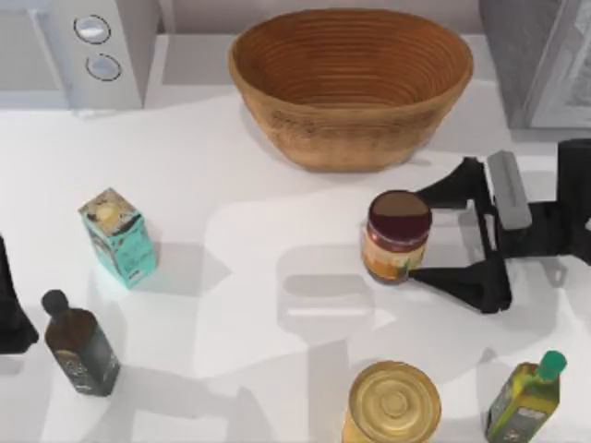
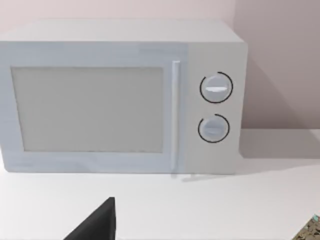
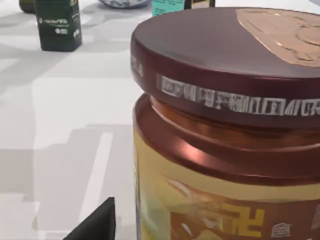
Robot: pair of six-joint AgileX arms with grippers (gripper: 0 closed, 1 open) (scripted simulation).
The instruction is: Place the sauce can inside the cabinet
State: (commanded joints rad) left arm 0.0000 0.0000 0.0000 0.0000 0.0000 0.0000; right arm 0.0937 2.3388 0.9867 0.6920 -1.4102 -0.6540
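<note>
Maroon-lidded and upright, the sauce can (image 1: 398, 237) stands on the white bench (image 1: 277, 305) right of the middle, just in front of the woven basket (image 1: 351, 83). The right pincer (image 1: 441, 234) comes at it from the bench's right side, lying level with its two dark fingers (image 1: 452, 187) spread wide, one passing behind the can and one in front of it. Both fingertips reach only the can's right flank, and neither looks to be pressing on it, so the pincer is released and holds nothing. In the right wrist view the can's lid and label (image 3: 225, 120) loom very close, which agrees with the can sitting at the mouth of the fingers.

The relation that matters is this: the can lies toward the top view's left of the right pincer, along the line the fingers point, and its long axis is vertical, crosswise to that reach. A short push further in would likely seat the can between the fingers before they close. The grey cabinet (image 1: 536, 55) sits at the far right corner, behind the right arm, so the right arm is by far the nearer to both.

The left pincer (image 1: 11, 314) is parked at the bench's left edge, facing the white microwave (image 2: 120, 95); whether it is open cannot be told
</note>
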